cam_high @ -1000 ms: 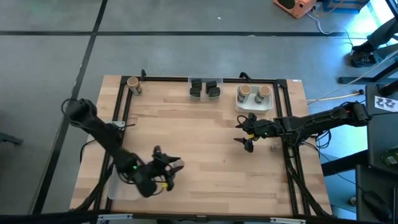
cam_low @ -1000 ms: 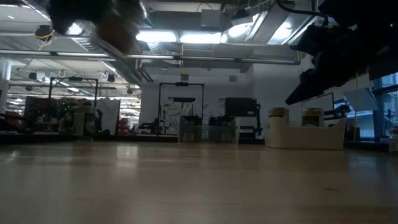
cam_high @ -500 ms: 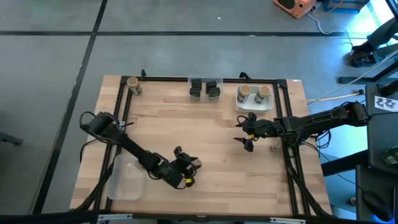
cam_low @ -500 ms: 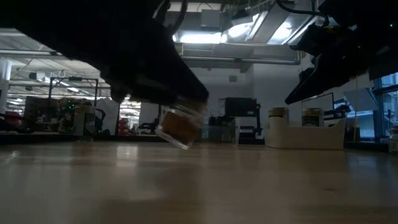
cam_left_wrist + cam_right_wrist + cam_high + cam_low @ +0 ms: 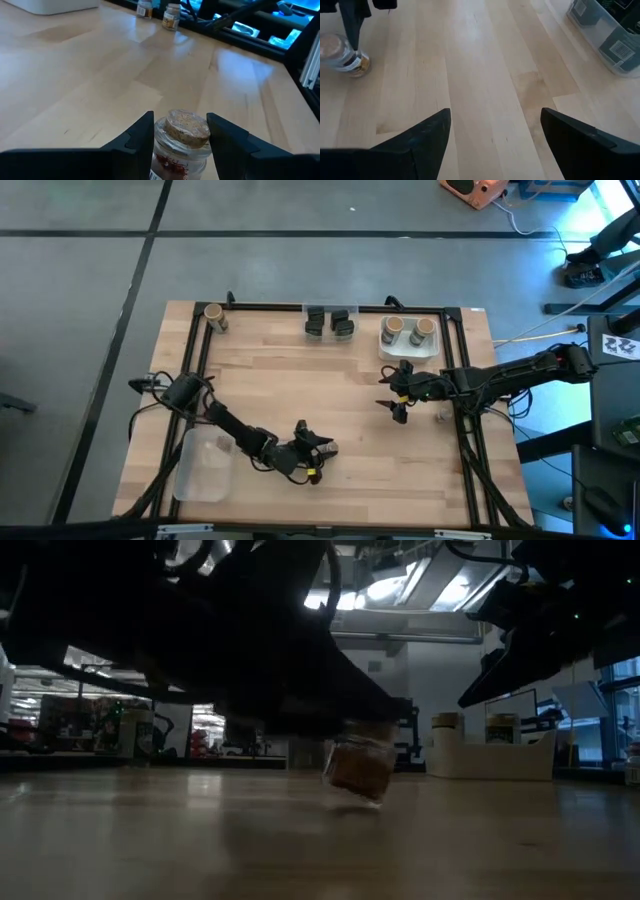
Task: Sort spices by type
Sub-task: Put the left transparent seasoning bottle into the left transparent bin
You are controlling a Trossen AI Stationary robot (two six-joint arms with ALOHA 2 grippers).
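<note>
The wooden counter fills the middle of the high view, bordered by a black frame. The left arm reaches across its near side, and the left gripper sits low over the boards near the front centre. Its fingers pinch a small cork-topped glass jar with reddish-brown spice inside; in the low view that jar hangs tilted just above the wood, not resting on it.

The right arm comes in from the right edge, and the right gripper hovers over the right half of the counter, well apart from the left one. Its fingers stand spread with nothing between them.

A shallow clear plastic tray lies at the near left corner, beside the left arm. At the far right corner a white rectangular tray holds two round tan-topped jars side by side. Along the far edge, near the middle, a clear tray holds the dark boxy jars, standing close together. A single tan-topped jar stands alone at the far left corner, just beside the frame. In the left wrist view two tiny brown-topped jars stand next to each other at the counter's edge, far beyond the held jar.
</note>
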